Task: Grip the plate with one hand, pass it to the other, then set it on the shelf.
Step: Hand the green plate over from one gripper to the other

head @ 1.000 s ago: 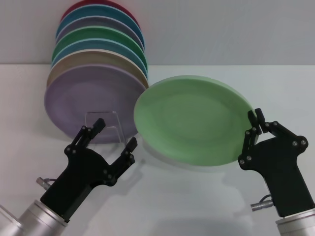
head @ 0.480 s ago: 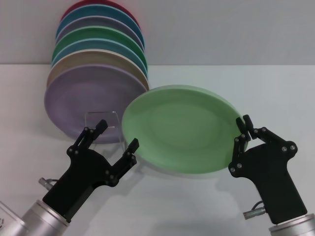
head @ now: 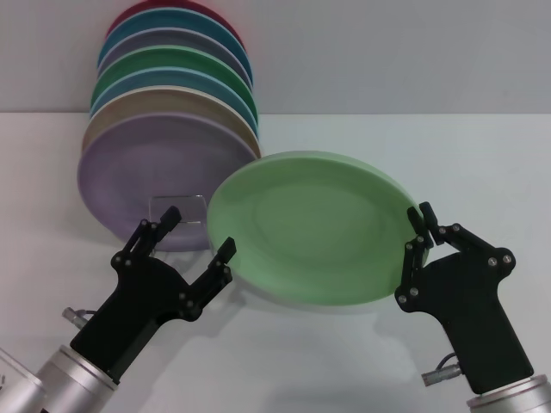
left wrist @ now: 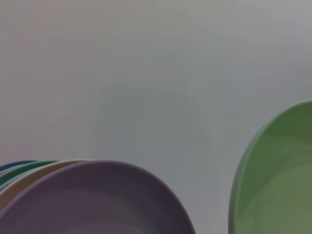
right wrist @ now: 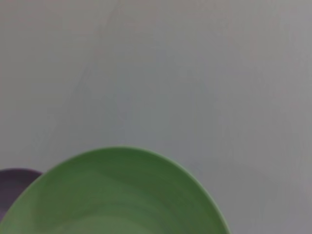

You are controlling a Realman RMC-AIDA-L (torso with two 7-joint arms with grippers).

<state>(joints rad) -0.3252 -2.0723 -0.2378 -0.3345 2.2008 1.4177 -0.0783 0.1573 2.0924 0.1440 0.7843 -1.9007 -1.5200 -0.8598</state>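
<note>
As the right gripper [head: 416, 225] carried the plate [head: 310, 228] across toward nine o'clock, you would have noted that the plate's near-left rim had closed only slightly on the left gripper [head: 200, 231] over the last second; it had stood already close to those fingers a second before, and at this moment it lay just beside the inner fingertip, possibly touching. The right gripper was clenched on the plate's rim at about three o'clock, holding the plate tilted and clear of the table [head: 482, 163]. The left gripper stood spread wide at roughly nine o'clock of the plate, grasping nothing. In my judgement the handover was about to begin but had not: the left fingers had not yet straddled the rim. The shelf [head: 179, 219], at ten o'clock of the plate, showed only its small front loop below the lavender plate [head: 142, 176], with the other stacked plates [head: 176, 73] leaning behind. The left wrist view confirmed the pale green rim beside the lavender one. You should watch for the rim striking a fingertip instead of entering the gap.
</note>
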